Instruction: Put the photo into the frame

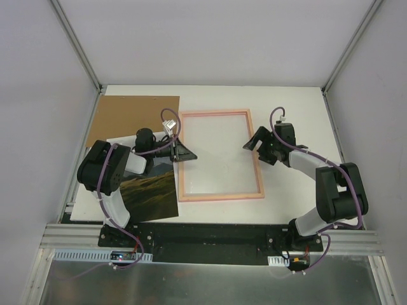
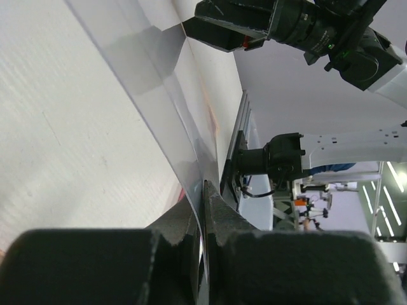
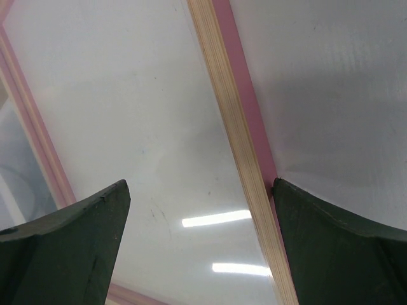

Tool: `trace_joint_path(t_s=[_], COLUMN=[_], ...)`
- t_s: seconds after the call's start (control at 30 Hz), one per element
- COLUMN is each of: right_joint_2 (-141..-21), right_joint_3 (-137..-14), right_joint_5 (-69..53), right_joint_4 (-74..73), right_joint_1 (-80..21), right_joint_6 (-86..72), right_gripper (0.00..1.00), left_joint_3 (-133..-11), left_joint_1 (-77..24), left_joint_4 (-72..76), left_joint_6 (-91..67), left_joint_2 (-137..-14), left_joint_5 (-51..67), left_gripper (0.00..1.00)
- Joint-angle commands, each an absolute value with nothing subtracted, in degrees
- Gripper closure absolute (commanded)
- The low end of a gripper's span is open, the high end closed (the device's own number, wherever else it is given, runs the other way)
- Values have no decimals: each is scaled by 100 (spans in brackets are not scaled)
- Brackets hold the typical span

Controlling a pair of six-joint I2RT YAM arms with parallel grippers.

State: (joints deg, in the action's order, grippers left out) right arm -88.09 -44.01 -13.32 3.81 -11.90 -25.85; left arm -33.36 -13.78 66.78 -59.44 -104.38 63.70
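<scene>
The top camera sits high on the near side of the frame (image 1: 255, 159), looking down, far enough to show it whole mid-view. The right wrist camera hangs close over the frame's right border, facing down. The left wrist camera, left of the frame, looks low across toward the right arm (image 2: 356, 54), also seen from above.

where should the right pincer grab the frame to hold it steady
Probably its right long rail, from straight above. The frame lies flat, so only the thin raised border can be pinched; the pane offers no purchase. The open right pincer straddles that rail, one finger over the pane, one outside. The left rail is crowded by the left pincer, shut on the photo.
</scene>
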Motion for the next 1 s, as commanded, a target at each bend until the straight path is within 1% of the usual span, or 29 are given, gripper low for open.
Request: trace_joint_path(t_s=[0.0,0.5,0.8,0.97], right_joint_2=[-8859,-8956,-8965,-9000], right_joint_3=[-4447,-4456,-4482,-4474], right_joint_5=[-1494,-1626,-1687,-1705], right_joint_4=[571,659,650,677], right_joint_1=[-1151,-1143,-1143,-1151], right_joint_6=[-2470,-2479,-2487,-2505], right_gripper=[4,4,4,4], left_joint_3=[-3630,-3674,-3674,-3674], left_joint_1=[-1336,-1204,-1169,-1169], left_joint_4=[6038,5520,5555,5844], left_joint_6=[-4895,-4517,-4517,-4693], left_joint_2=[-10081,-10011,-10089,-10134], left_joint_5=[6478,6495,6521,6583], left_gripper=[100,100,100,100])
